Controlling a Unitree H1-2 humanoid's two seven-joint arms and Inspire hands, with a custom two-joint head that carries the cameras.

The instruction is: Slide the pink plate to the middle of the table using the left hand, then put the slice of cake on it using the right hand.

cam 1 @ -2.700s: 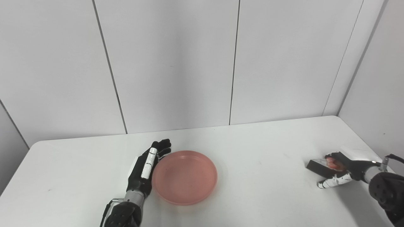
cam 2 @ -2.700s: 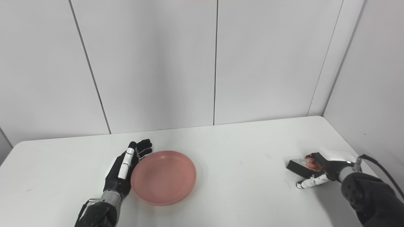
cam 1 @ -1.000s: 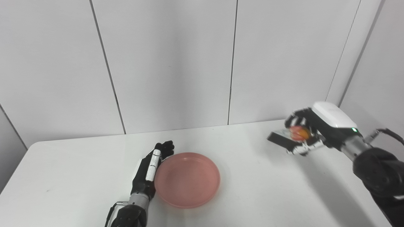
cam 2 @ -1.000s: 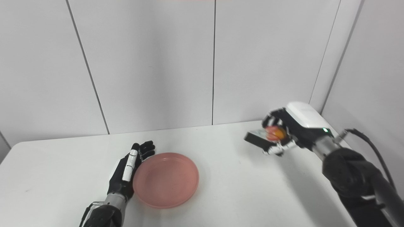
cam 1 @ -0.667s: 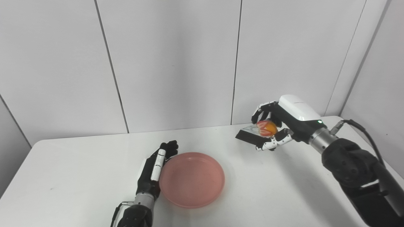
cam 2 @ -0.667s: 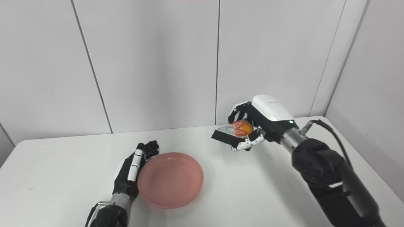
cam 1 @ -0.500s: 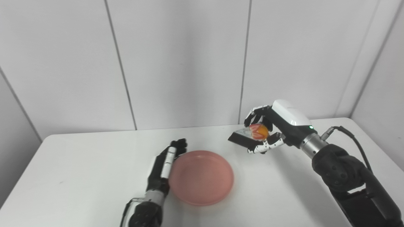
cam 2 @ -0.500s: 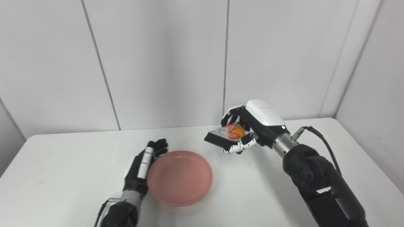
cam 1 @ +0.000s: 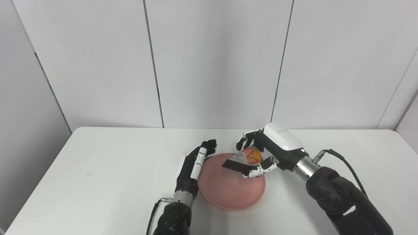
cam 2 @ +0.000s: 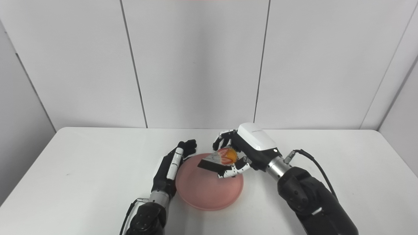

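While the left hand (cam 1: 192, 164) rests flat, fingers extended, against the plate (cam 1: 228, 192), the right hand (cam 1: 266, 153) clamps the cake (cam 1: 243, 160) above it.

The plate (cam 1: 228, 192) is set on the table (cam 1: 98, 169) near its middle, toward the front edge. The left hand (cam 1: 192, 166) is laid against the plate's left rim. The cake (cam 1: 243, 160) is held in the right hand (cam 1: 267, 153) above the plate's back right part, and whether it is touching the plate cannot be told.
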